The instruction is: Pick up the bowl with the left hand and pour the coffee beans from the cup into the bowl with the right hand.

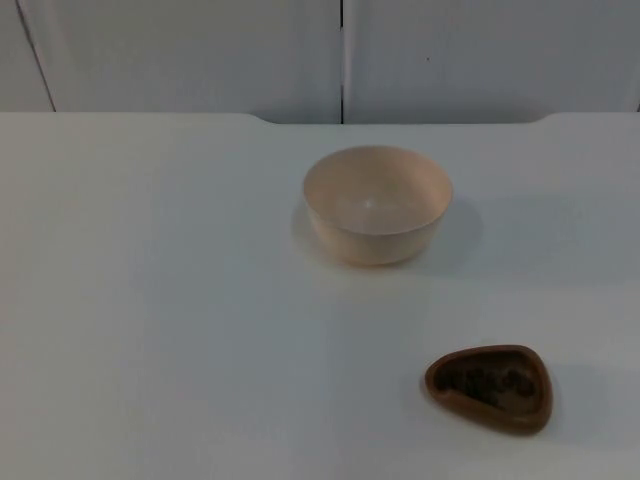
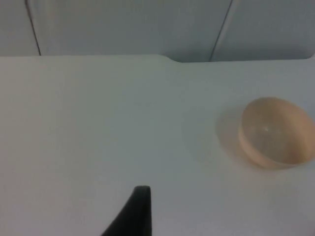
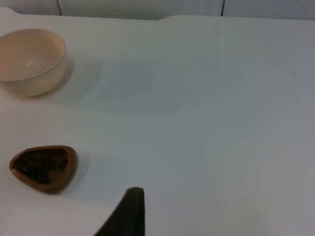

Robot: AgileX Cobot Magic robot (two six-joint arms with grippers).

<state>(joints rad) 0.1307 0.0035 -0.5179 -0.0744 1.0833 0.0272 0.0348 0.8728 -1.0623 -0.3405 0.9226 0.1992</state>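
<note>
Bowl [image 1: 378, 205]: upright on the table [image 1: 150, 300], toward the far edge, near the grey wall [image 1: 180, 55]. Pale peach, round, nothing inside. Also seen from the left wrist [image 2: 275, 132] and from the right wrist [image 3: 30, 61].

Cup [image 1: 490, 387]: upright on the table, nearer the front edge and to the right of the bowl, well apart from it. Brown, rounded-triangular rim, open mouth up. Filled with dark coffee beans [image 1: 488, 383], all inside the rim. Also seen from the right wrist [image 3: 44, 167], with beans [image 3: 42, 163] visible.

Left gripper [image 2: 135, 214]: above bare table, well apart from the bowl. One black fingertip visible; gripper open. Nothing held. Bare table between fingertip and bowl.

Right gripper [image 3: 128, 214]: above bare table, well above and away from the cup, bowl farther off. One black fingertip visible; gripper open. Nothing held. Bare table between fingertip and cup.

Wall: vertical seam behind the bowl. Table far edge: shallow notch at the wall, directly behind the bowl.
</note>
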